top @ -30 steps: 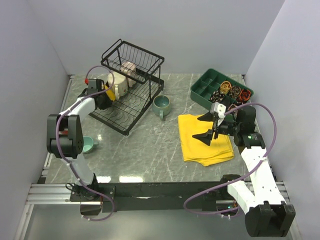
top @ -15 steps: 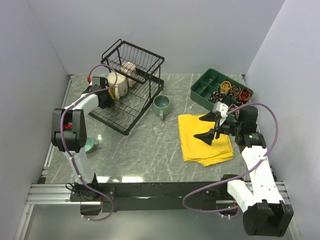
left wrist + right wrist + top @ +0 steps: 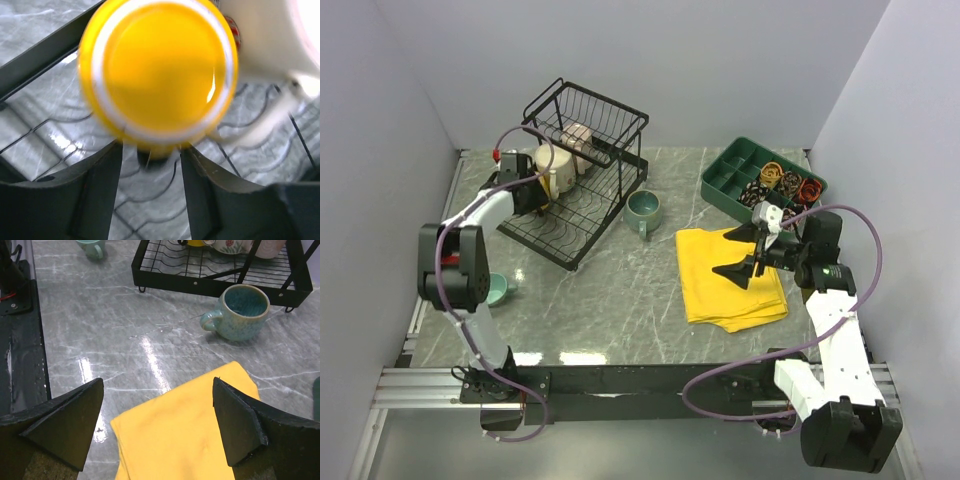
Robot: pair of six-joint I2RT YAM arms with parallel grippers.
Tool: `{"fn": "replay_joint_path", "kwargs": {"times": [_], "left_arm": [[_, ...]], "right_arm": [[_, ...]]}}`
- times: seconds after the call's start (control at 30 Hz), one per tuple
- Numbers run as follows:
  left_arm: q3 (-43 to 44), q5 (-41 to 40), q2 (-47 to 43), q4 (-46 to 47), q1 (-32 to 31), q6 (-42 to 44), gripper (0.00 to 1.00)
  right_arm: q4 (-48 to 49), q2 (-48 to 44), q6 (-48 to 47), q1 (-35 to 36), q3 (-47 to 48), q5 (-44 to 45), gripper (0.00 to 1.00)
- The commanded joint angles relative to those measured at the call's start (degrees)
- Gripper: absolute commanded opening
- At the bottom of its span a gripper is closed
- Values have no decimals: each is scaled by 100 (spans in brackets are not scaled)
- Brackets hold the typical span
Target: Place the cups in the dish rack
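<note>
- Arm on your left stretches forward along the left edge of the table (image 3: pixel 620 300). Its wrist turns inward, so the left gripper (image 3: pixel 527 192) sits at the lower tier of the dish rack (image 3: pixel 565 230).
- In your left wrist view the fingers (image 3: pixel 95 190) are a little apart. The blurred yellow mug (image 3: pixel 157 75) fills the frame and its lower edge dips between them; you cannot tell whether they clamp it.
- A cream mug (image 3: pixel 557 168) and a lilac-beige mug (image 3: pixel 580 140) stand in the rack just beyond.
- Your right arm is bent at the elbow with its wrist pointing left. The right gripper (image 3: pixel 730 253) hovers over the yellow cloth (image 3: pixel 725 285), jaws spread wide and holding nothing.
- A teal mug (image 3: pixel 643 209) stands on the table just beside the rack, and a pale mug (image 3: pixel 496 290) sits by your left arm.
</note>
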Motion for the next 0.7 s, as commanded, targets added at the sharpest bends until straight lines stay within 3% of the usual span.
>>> {"fn": "replay_joint_path", "kwargs": {"times": [0.0, 0.17, 0.23, 0.27, 0.33, 0.37, 0.5, 0.67], "left_arm": [[-504, 120, -1340, 385, 8, 248, 57], [-1434, 156, -2616, 526, 8, 126, 66], [-1708, -123, -3293, 473, 17, -23, 78], [-1953, -169, -3521, 456, 52, -76, 79], [-2139, -667, -4128, 245, 52, -164, 96], [-2271, -844, -4304, 114, 70, -278, 100], [-2561, -575, -5007, -273, 307, -446, 96], [-2589, -380, -5202, -528, 632, -429, 96]], "right_arm": [[-177, 37, -194, -91, 277, -185, 95], [-256, 37, -282, -161, 312, -150, 95], [-274, 37, -290, -239, 312, -158, 95], [-274, 28, -290, -257, 312, -176, 95], [-414, 63, -421, -328, 330, -220, 95], [-493, 72, -492, -415, 365, -229, 95], [-853, 256, -729, -618, 470, -255, 95], [-1127, 484, -1072, -671, 558, -97, 95]]}}
